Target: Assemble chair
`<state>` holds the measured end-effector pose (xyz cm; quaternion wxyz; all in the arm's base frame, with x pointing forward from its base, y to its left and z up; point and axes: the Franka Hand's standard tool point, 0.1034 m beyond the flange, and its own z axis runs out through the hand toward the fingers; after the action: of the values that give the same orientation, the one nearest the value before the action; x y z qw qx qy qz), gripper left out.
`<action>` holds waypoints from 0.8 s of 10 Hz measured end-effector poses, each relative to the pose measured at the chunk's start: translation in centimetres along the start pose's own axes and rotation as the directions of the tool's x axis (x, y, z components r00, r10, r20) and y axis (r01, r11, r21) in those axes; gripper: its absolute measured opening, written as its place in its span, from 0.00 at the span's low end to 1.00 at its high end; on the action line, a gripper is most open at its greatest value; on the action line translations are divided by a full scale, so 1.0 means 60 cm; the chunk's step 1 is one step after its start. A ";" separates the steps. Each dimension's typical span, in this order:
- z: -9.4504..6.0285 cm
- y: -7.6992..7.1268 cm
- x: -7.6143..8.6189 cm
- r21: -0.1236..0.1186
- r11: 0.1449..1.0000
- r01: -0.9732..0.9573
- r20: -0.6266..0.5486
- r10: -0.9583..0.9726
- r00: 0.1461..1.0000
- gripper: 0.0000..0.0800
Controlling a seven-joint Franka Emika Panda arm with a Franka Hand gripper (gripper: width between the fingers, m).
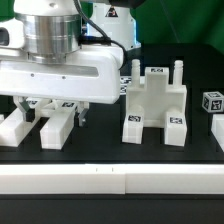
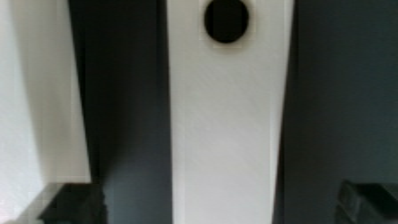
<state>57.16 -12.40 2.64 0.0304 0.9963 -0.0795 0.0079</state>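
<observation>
My gripper (image 1: 52,110) is low over the black table at the exterior view's left, jaws open. Its dark fingers (image 1: 80,113) straddle a long white chair bar (image 1: 57,127) without touching it. In the wrist view that bar (image 2: 226,120) runs between the fingertips (image 2: 71,205), with dark gaps on both sides and an oval hole near its far end. A second white bar (image 1: 14,125) lies beside it and also shows in the wrist view (image 2: 36,100). The slotted seat block (image 1: 155,108) stands upright to the right with two pegs on top.
A small tagged white cube (image 1: 211,101) sits at the exterior view's far right, with another white piece (image 1: 219,127) at the edge. A white rail (image 1: 110,182) runs along the table's front. The robot's base (image 1: 108,22) is behind.
</observation>
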 end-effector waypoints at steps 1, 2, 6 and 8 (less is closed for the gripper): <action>0.011 -0.001 -0.003 -0.006 1.000 0.003 -0.004 -0.003 1.000 0.81; 0.019 0.001 -0.005 -0.010 1.000 0.004 -0.005 -0.004 1.000 0.81; 0.035 -0.006 -0.013 -0.014 1.000 0.011 0.007 -0.011 1.000 0.81; 0.036 -0.006 -0.013 -0.014 1.000 0.011 0.008 -0.011 1.000 0.63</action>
<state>56.44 -12.06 0.47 0.0371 0.9966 -0.0739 0.0031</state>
